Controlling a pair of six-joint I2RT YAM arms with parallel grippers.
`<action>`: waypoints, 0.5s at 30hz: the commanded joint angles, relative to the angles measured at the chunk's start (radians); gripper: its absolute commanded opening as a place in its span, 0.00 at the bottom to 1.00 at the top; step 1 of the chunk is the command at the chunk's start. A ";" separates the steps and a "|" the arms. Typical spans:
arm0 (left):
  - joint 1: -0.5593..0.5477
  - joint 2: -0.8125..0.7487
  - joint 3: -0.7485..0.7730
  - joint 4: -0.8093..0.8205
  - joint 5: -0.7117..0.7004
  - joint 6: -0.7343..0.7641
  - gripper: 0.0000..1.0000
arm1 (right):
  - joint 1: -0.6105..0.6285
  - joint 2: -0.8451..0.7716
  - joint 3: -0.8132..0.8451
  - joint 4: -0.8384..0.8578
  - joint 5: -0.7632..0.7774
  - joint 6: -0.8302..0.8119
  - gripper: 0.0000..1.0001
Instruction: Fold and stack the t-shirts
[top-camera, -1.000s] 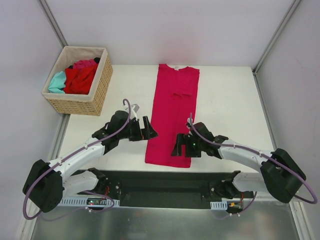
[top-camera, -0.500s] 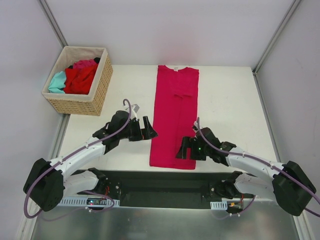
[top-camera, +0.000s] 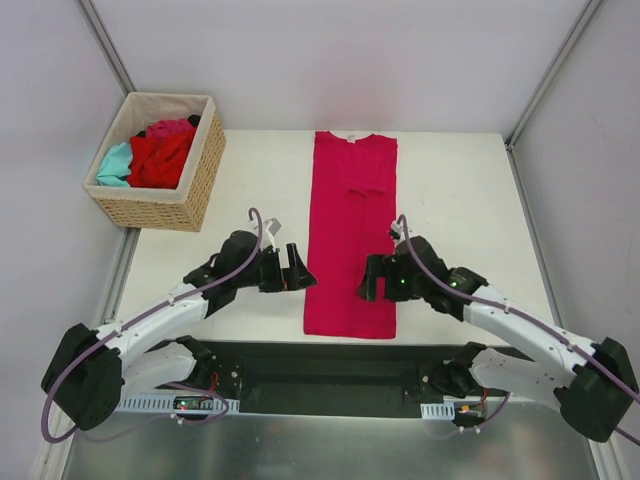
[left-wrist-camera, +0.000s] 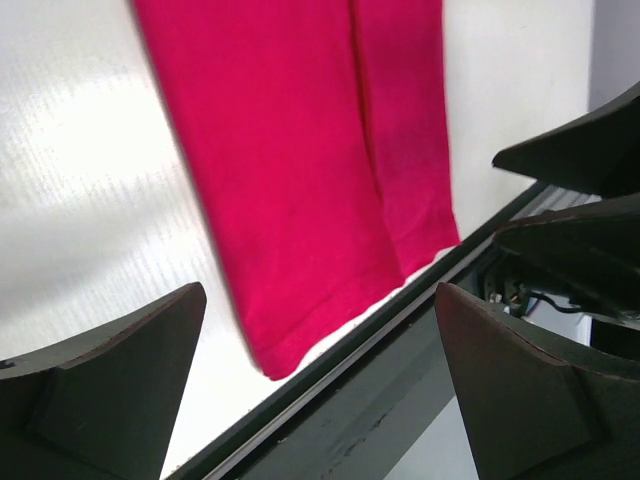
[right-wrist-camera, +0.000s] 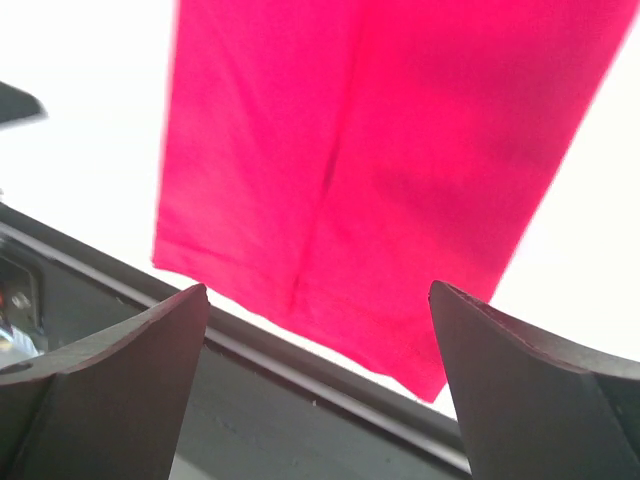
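One magenta t-shirt (top-camera: 350, 230), smooth narrow folded strip, tan woven basket (top-camera: 150, 210)

The long magenta t-shirt (top-camera: 350, 240) in the middle of the frame is soft matt cloth, lying smooth and flat, with a faint crease down its length. Under it the white worktop (top-camera: 460, 190) is matt, and the left wrist view shows a fine ribbed grain on it. The basket (top-camera: 205, 170) at upper left is rough tan wicker with a pale cloth lining at its rim. The red t-shirt (top-camera: 160, 158), teal t-shirt (top-camera: 114, 165) and pink t-shirt (top-camera: 172, 127) inside it are crumpled matt cloth. The left tool (top-camera: 300, 265) and right tool (top-camera: 368, 278) look like matt black plastic. The white arm shells (top-camera: 515, 328) are smooth and slightly glossy, and the 2 purple cables (top-camera: 260, 225) are glossy. Along the bottom edge, a metal plate (top-camera: 320, 450) has a dull brushed sheen.
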 joint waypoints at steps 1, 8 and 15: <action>-0.008 -0.104 -0.039 0.040 0.056 -0.008 0.99 | 0.001 -0.154 0.102 -0.174 0.156 -0.108 0.96; -0.010 -0.194 -0.168 0.040 0.066 -0.077 0.99 | 0.001 -0.338 -0.041 -0.226 0.170 -0.027 0.96; -0.027 -0.148 -0.274 0.099 0.090 -0.143 0.97 | 0.001 -0.352 -0.127 -0.216 0.136 0.027 0.96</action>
